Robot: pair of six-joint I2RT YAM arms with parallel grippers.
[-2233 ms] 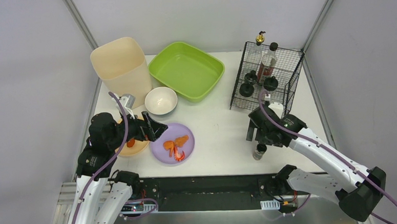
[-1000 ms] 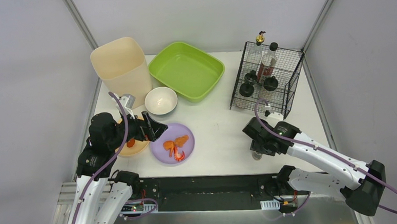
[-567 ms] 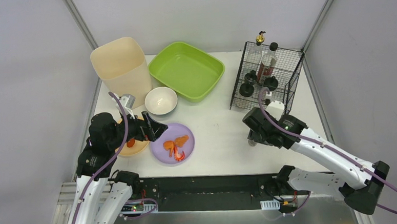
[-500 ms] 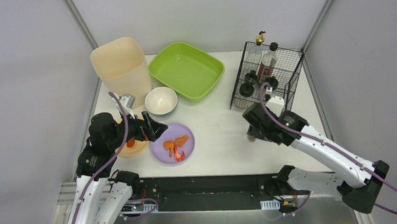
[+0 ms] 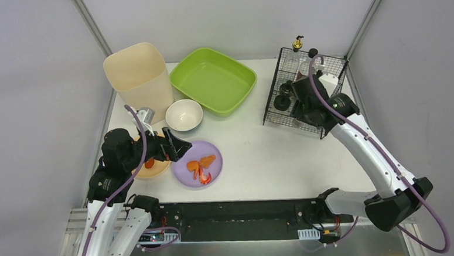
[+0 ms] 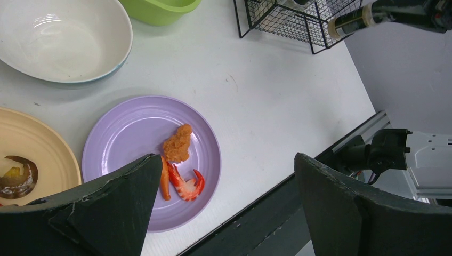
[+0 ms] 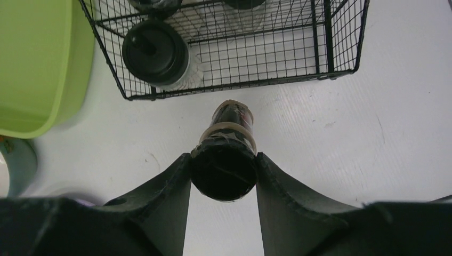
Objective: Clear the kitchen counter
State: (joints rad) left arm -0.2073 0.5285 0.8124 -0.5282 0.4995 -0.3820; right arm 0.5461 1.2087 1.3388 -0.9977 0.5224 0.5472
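The white matte kitchen counter (image 5: 255,156), framed in grey metal, fills the space ahead of the arm bases. On it we count one tall cream plastic bin (image 5: 140,74), one shallow green plastic tray (image 5: 213,82), one white ceramic bowl (image 5: 184,114), one black wire rack (image 5: 274,87) and two plates. The round purple plate (image 6: 122,138) carries a breaded orange lump (image 6: 178,144) and a red claw-shaped piece (image 6: 185,185). The round tan plate (image 6: 37,144) just beside it carries one dark curled scrap (image 6: 18,175).

In the rack we make out one gold-topped bottle (image 5: 296,43) and at least two black-capped jars (image 5: 281,102); the right arm hides the rest.

The right gripper (image 7: 224,160) is clamped on the cap of a small dark black-capped bottle (image 7: 230,120), which hangs outside the rack, near its front wire wall. The left gripper (image 6: 228,160) hovers over the two plates with its jaws spread wide, holding nothing.

The bin stands at the far left corner, and the rack sits by the right frame. The purple plate lies near the counter's front edge. We see a broad bare stretch of counter between that plate and the rack.
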